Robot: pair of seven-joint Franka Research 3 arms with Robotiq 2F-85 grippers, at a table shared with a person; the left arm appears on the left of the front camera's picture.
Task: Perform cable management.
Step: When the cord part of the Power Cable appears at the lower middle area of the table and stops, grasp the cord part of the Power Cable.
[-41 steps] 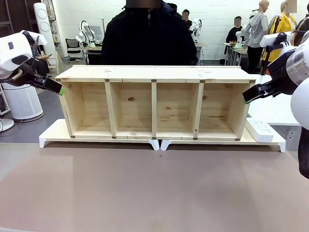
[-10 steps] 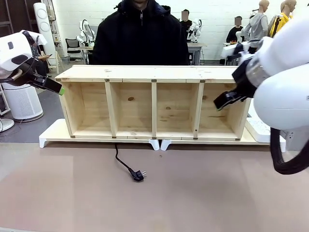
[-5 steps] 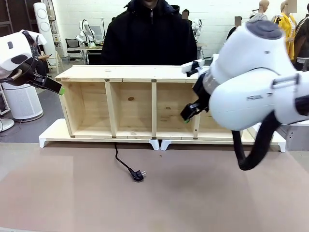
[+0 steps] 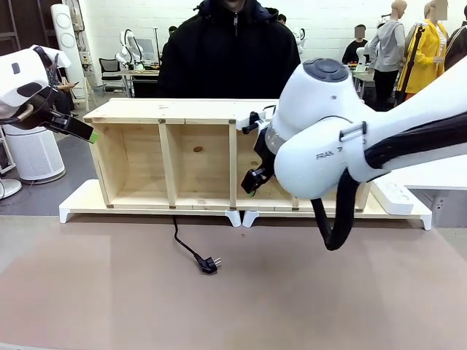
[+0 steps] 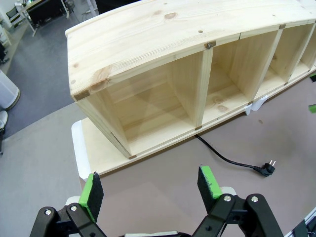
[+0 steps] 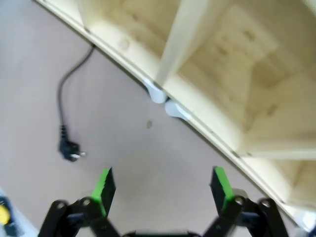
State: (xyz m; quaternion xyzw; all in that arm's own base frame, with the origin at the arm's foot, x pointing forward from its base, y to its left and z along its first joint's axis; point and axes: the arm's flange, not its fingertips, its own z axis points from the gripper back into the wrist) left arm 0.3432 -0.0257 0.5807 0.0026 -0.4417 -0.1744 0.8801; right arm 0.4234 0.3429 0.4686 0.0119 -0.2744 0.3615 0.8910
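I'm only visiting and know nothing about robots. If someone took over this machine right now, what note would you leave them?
Left gripper: open, empty, raised by the left end of the wooden shelf.
Right gripper: open, empty, in front of the shelf's middle, above the table.
Cable: comes out from under the shelf left of its middle and lies loose on the table, ending in the plug.
Power strip: at the shelf's right end.
Done: nothing gripped yet.
Left: pick up the cable and tidy it.

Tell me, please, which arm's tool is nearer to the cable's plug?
Right. The right tool hangs before the shelf's middle, above-right of the plug; the left tool is off past the shelf's left end.
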